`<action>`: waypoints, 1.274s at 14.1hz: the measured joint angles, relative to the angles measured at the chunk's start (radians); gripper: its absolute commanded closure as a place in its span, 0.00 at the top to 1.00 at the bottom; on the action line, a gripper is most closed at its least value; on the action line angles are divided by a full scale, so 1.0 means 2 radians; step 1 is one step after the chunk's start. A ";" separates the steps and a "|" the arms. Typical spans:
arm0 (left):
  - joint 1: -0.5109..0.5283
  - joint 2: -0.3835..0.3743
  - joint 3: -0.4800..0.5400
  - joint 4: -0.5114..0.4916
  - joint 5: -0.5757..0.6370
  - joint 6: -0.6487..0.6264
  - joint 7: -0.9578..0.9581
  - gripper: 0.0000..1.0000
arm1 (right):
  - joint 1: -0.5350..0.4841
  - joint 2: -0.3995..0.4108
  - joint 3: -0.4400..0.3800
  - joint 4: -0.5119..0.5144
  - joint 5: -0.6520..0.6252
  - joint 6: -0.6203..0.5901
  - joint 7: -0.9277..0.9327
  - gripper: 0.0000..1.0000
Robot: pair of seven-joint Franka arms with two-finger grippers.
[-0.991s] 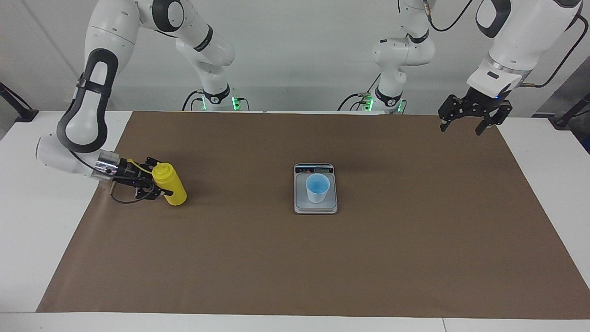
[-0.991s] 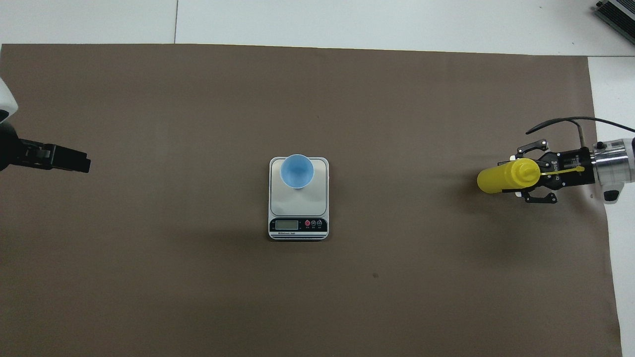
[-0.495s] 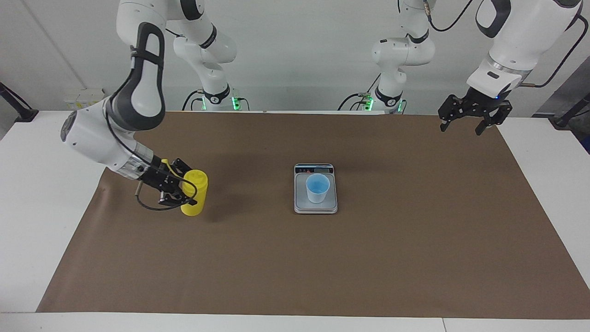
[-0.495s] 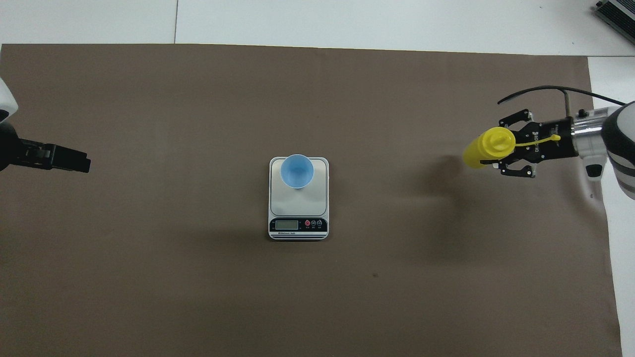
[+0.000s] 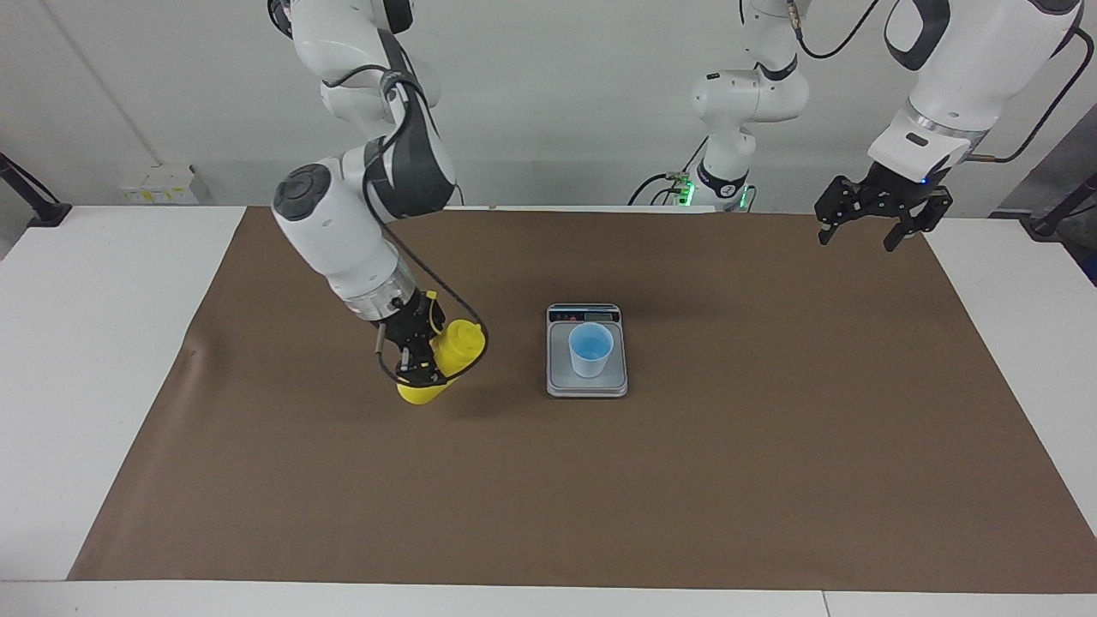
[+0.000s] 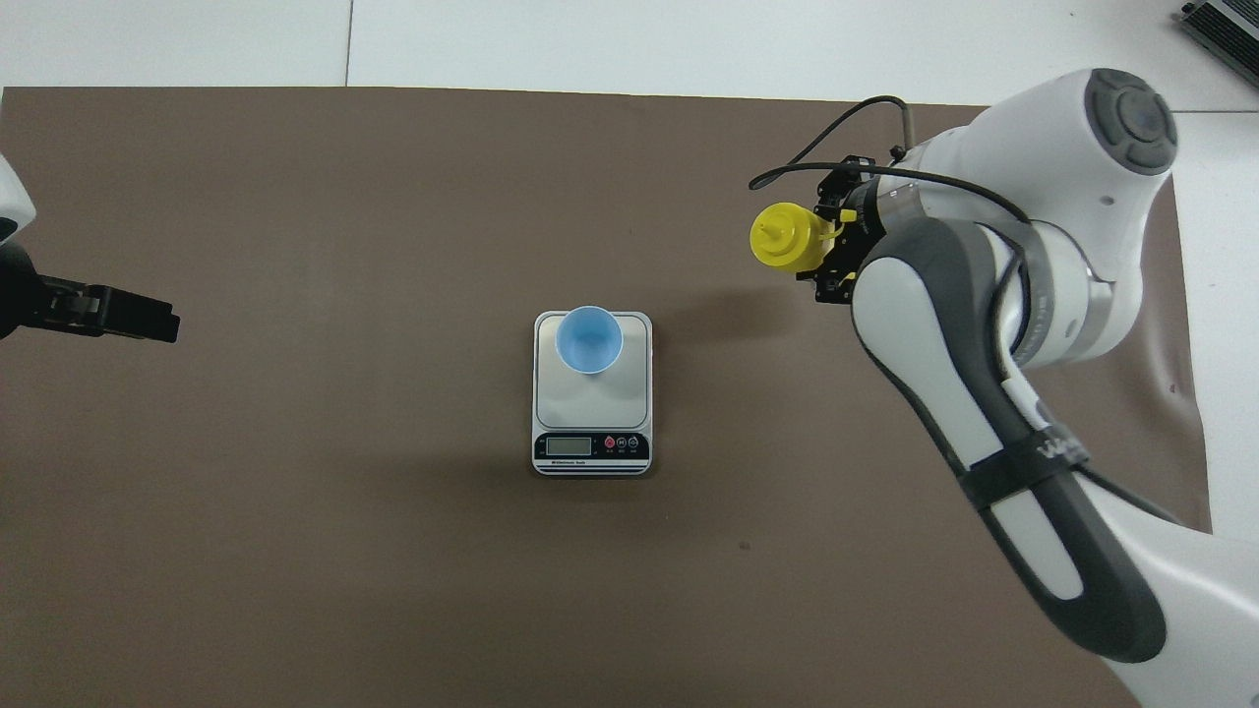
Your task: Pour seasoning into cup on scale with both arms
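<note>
Over the brown mat on the right arm's side of the scale, my right gripper (image 5: 426, 350) is clamped on the yellow seasoning bottle (image 5: 446, 357), fingers pinching its body. I see the bottle held off the mat and tilted, its ribbed nozzle end pointing toward the scale and slightly upward, its base lower and toward the right arm's end of the table. In the overhead view the nozzle (image 6: 780, 235) faces up at the camera, with the thin yellow cap strap running back into the gripper. A black cable loops around the wrist beside the bottle.

Next out, the silver-grey scale (image 5: 587, 384) sits flat near the middle of the mat, display strip on the edge nearest the robots. The pale-blue cup (image 5: 590, 349) stands upright on its weighing plate, apart from the bottle.

My left gripper (image 5: 868, 223) waits in the air over the brown mat (image 5: 771, 480) at the left arm's end, fingers spread wide, holding nothing.
</note>
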 measured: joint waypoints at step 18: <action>0.000 0.000 0.000 0.000 0.000 0.000 0.000 1.00 | 0.190 0.093 0.000 0.061 -0.471 -0.012 0.192 0.00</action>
